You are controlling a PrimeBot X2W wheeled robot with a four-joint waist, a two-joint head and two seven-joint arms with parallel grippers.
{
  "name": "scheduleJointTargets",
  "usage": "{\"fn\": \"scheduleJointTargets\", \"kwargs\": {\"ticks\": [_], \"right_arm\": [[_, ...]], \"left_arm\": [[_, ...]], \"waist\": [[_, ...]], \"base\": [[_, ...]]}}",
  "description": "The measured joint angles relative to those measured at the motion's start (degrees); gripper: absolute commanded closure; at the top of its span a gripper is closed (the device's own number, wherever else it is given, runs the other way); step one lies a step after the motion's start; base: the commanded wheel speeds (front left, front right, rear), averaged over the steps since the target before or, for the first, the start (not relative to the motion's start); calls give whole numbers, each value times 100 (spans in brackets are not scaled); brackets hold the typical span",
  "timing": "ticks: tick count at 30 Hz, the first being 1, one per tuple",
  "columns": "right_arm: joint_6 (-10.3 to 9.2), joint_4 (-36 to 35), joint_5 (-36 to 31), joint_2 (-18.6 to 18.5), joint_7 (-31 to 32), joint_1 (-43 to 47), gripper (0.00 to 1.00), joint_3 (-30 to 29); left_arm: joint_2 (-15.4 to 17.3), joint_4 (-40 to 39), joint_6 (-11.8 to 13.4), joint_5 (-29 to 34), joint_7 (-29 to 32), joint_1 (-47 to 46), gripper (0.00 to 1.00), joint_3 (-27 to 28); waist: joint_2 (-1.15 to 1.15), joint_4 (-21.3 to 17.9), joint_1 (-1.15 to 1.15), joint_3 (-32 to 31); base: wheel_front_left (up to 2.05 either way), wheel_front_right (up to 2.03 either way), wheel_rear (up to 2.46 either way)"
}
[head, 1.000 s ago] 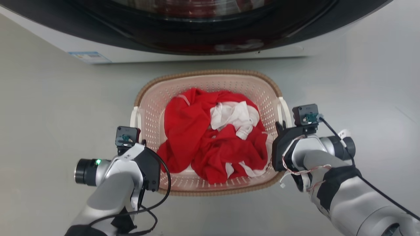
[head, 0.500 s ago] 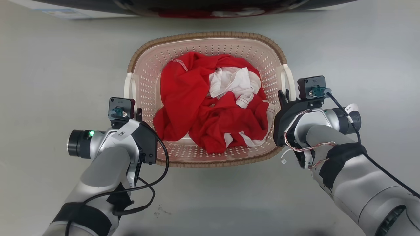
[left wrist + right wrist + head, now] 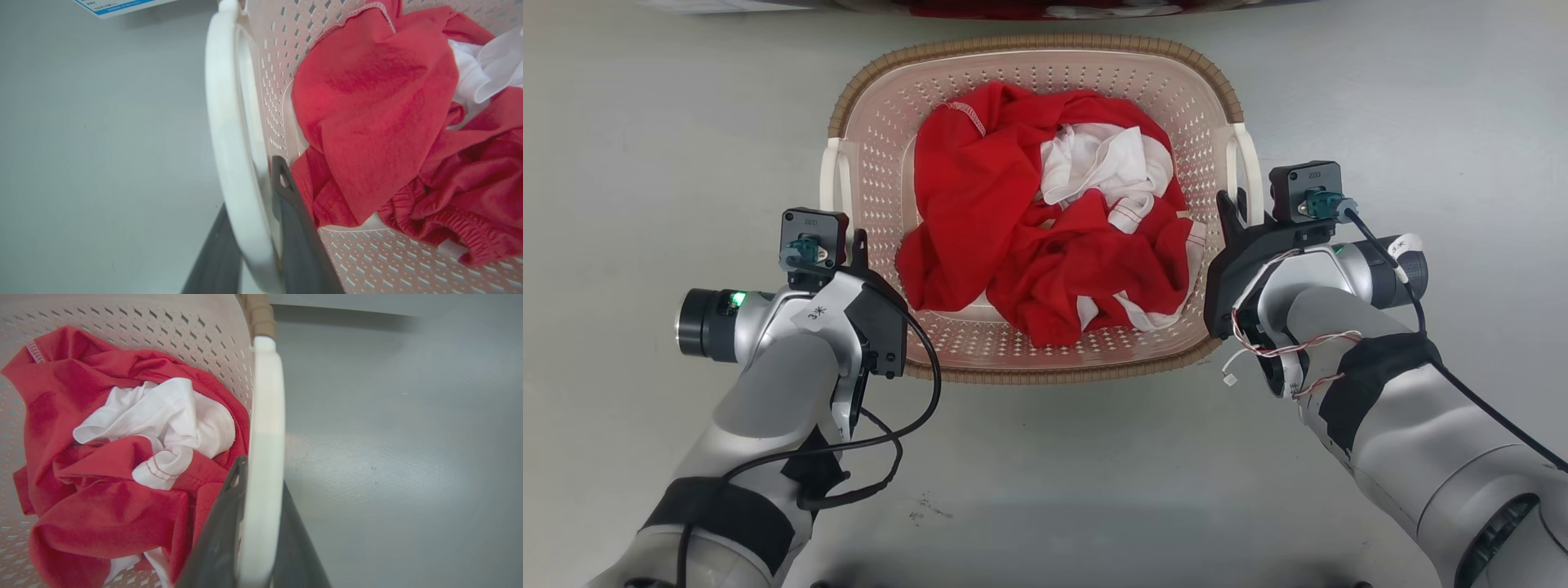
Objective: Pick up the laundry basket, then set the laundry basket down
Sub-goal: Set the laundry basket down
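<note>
The left gripper (image 3: 858, 245) is closed around the left handle (image 3: 229, 134) of the laundry basket (image 3: 1029, 42), one dark finger on each side of the white loop; the right gripper (image 3: 1232, 214) clamps the right handle (image 3: 265, 416) likewise. The basket lies between both arms above the grey floor (image 3: 1045, 490). I judge it light and stiff, yet the smooth loops may slip, so both sides must come down evenly. The red clothes (image 3: 980, 204) inside are soft. Beyond stands the washing machine (image 3: 1045, 6).
</note>
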Motion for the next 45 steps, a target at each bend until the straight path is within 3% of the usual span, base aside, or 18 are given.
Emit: {"fn": "scheduleJointTargets", "kwargs": {"ticks": [7, 8, 12, 13, 14, 15, 17, 19, 45], "right_arm": [[0, 8, -4, 4, -87, -18, 100, 2], [0, 11, -29, 5, -101, -20, 95, 2], [2, 32, -102, 7, -112, -30, 64, 38], [4, 32, -107, 10, -113, -30, 50, 45], [9, 32, -109, 18, -124, -30, 20, 47], [10, 33, -109, 29, -142, -30, 0, 48], [37, 35, -109, 58, -164, -30, 0, 53], [60, 35, -110, 109, -204, -30, 0, 59], [68, 281, -66, 167, -331, 354, 0, 68]], "left_arm": [[-10, 78, 0, 20, -104, -59, 100, -3], [-12, 96, 0, 23, -114, -87, 100, -4], [-11, 141, 0, 30, -205, -126, 100, -5], [-12, 148, 0, 31, -207, -141, 100, -7], [-14, 155, 0, 31, -227, -153, 100, -7], [-20, 168, 0, 31, -246, -170, 82, -8], [-33, 189, 0, 31, -256, -194, 56, -7], [-60, 223, 0, 31, -255, -192, 0, 1], [-103, 404, -1, -97, -497, 216, 0, 176]], "waist": [[0, 33, 0, 42], [0, 37, 0, 42], [0, 47, 0, 30], [0, 49, 0, 23], [0, 50, 0, 16], [0, 51, 0, 6], [0, 54, 0, -27], [0, 58, 0, -70], [0, 7, -1, -1121]], "base": [[0, 0, 0], [0, 0, 0], [0, 0, 0], [0, 0, 0], [0, 0, 0], [0, 0, 0], [0, 0, 0], [0, 0, 0], [0, 0, 0]]}}
